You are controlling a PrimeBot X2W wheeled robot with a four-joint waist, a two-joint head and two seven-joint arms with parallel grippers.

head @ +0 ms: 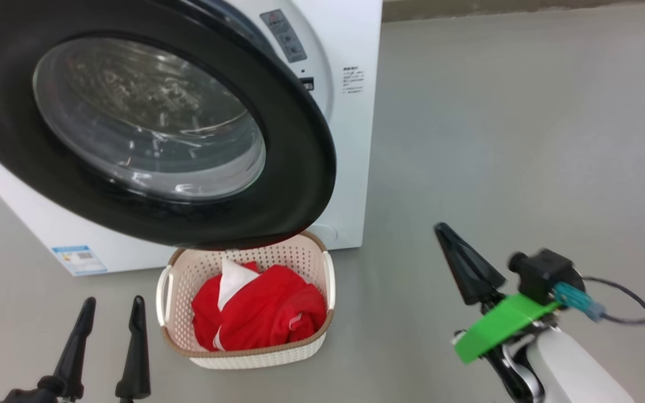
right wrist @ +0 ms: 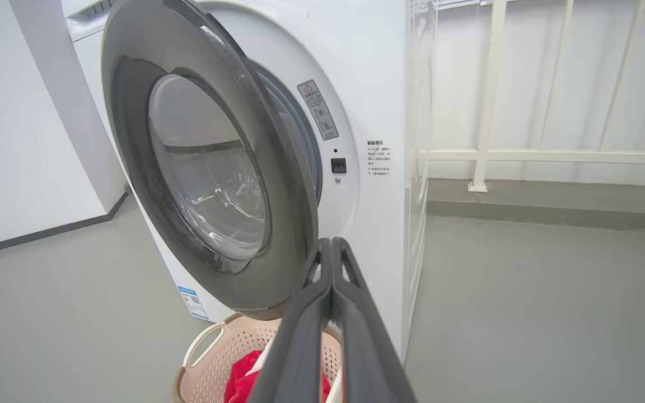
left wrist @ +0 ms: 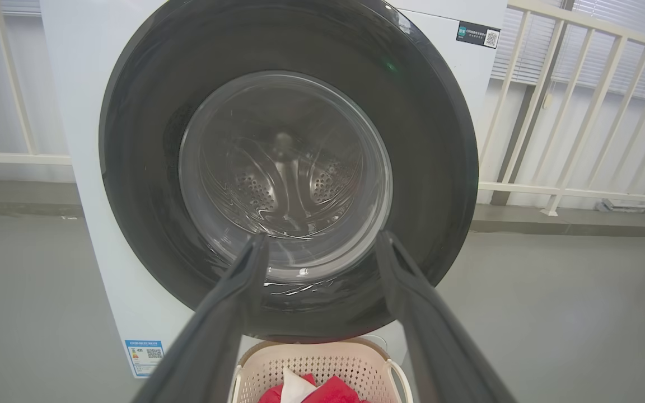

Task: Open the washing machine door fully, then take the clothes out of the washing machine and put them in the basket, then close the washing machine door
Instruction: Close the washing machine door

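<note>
You have the basket [head: 261, 358] on the grey floor [head: 524, 140], right in front of the washing machine [head: 350, 45]. The clothes [head: 266, 313] lie inside it as a bunched red heap, with a white patch [head: 235, 280] sticking up towards the back left. The heap lies well below the basket's brown rim.

The washing machine door [head: 149, 129] stands ajar, swung out from the white front, and its black lower rim hangs over the basket's far edge. Through the glass, in the left wrist view, you can make out the perforated steel drum [left wrist: 283, 184].

Your left gripper [head: 112, 302] sits just left of the basket, fingers spread wide with nothing between them, pointing at the door. Your right gripper [head: 443, 229] is out to the right, well apart from the basket and the door. Its two fingers are pressed flat together on nothing.
</note>
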